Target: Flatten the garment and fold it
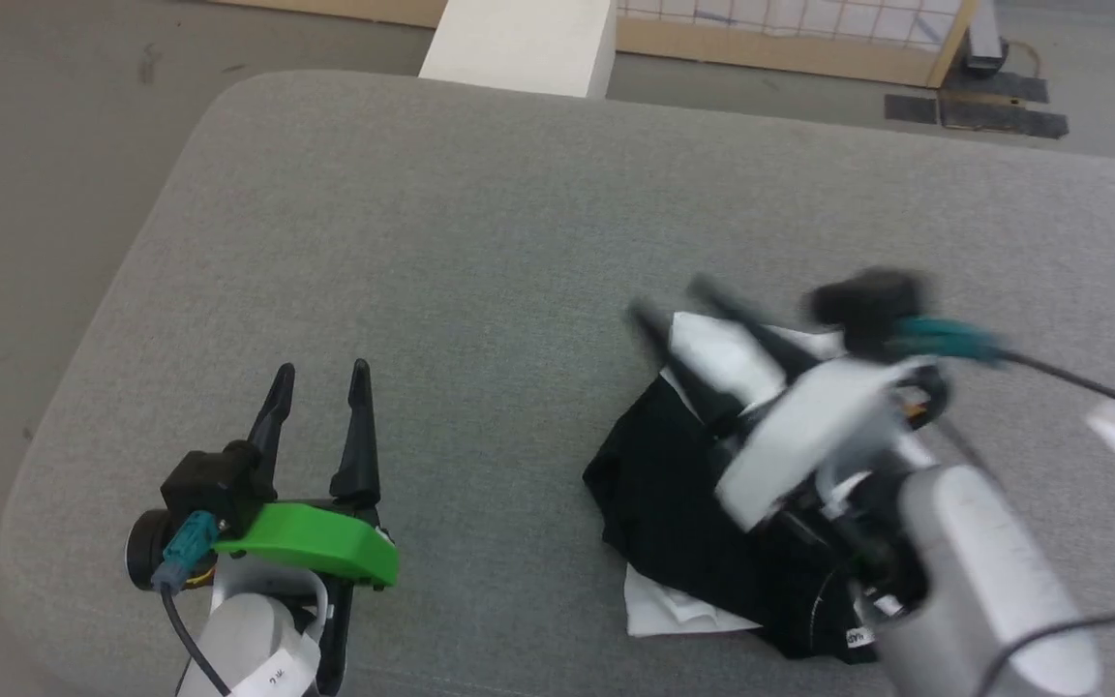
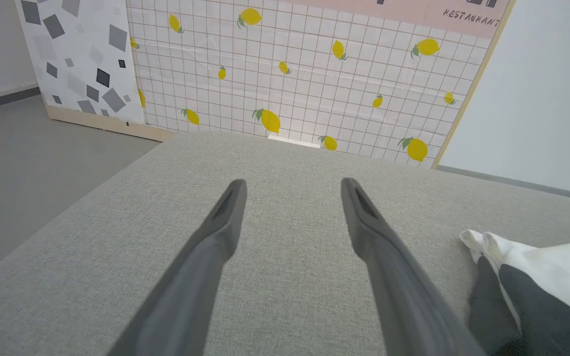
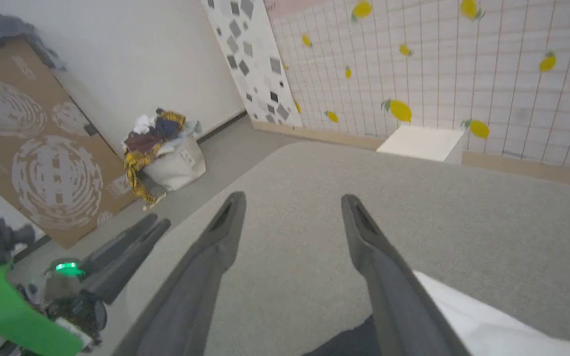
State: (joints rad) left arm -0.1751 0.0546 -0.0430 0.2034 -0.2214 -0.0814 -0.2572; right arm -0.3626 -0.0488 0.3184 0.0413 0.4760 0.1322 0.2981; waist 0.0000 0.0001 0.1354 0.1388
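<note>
Right gripper [image 1: 666, 301] is held open over the shirt [image 1: 659, 484], left gripper [image 1: 322, 372] open well apart from it; soft, floppy cloth, probably best pinched at a white edge.

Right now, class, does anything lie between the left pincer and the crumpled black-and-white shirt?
Nothing visible does. Only bare grey fabric tabletop lies between the open left pincer and the crumpled black-and-white long-sleeved shirt, off to its right.
</note>
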